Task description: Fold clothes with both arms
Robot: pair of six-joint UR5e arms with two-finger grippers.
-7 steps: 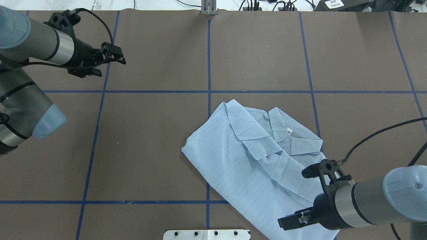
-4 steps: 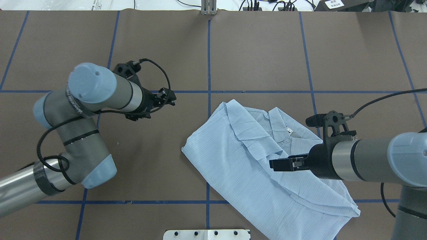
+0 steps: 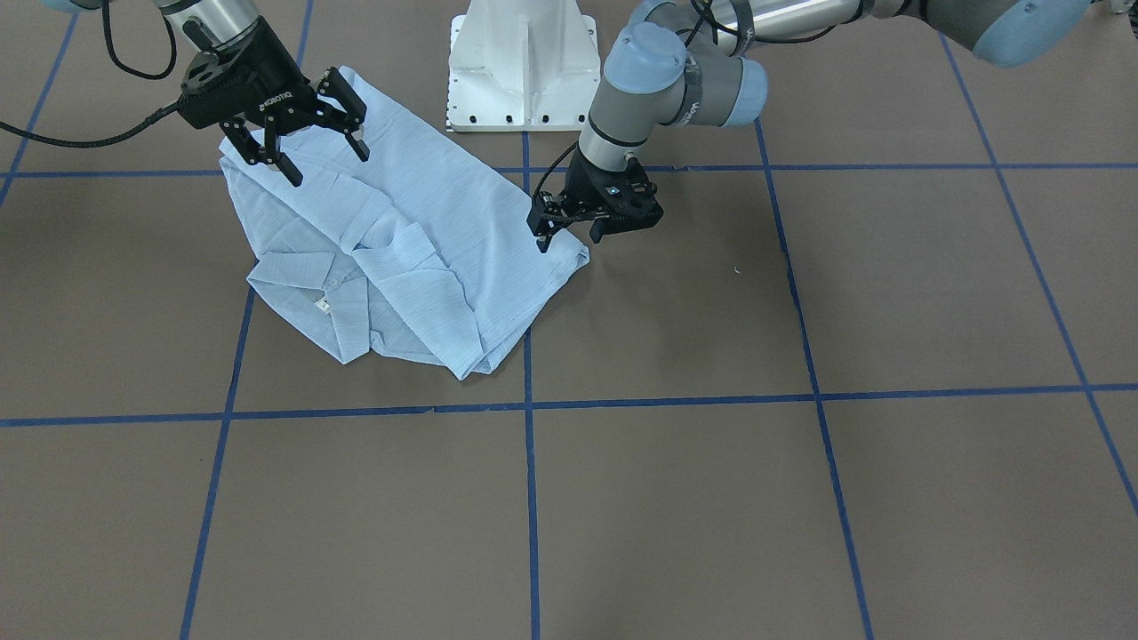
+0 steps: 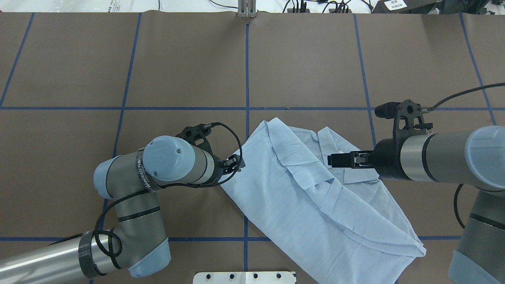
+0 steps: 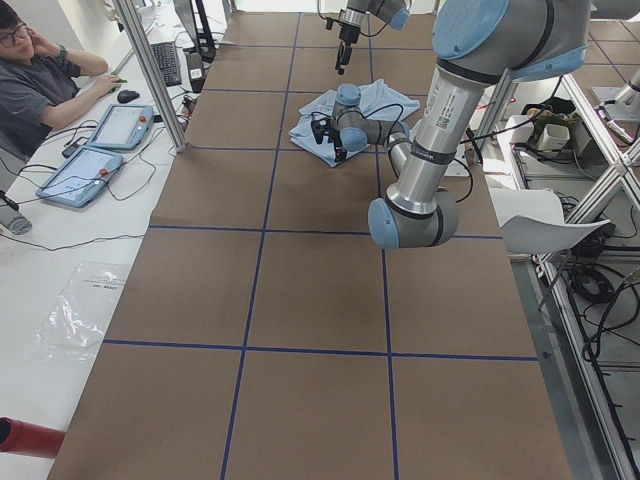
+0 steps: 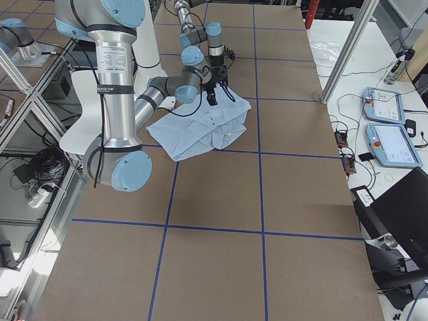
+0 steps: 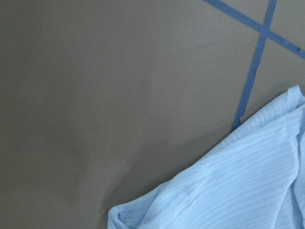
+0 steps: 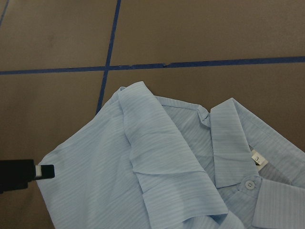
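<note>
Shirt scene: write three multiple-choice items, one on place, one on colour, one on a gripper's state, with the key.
1. The left gripper is: A far from the shirt; B at a shirt corner; C over its middle.
2. The shirt is: A white; B red; C pale blue.
3. The right gripper is: A open; B shut on cloth; C shut, empty.
B: the front view shows it hanging at the corner. C: plain in every view. A: its fingers are spread wide above the shirt.

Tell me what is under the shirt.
The shirt lies on the brown table, whose blue tape lines run beneath it; their covered stretches, and anything else underneath, cannot be seen.
</note>
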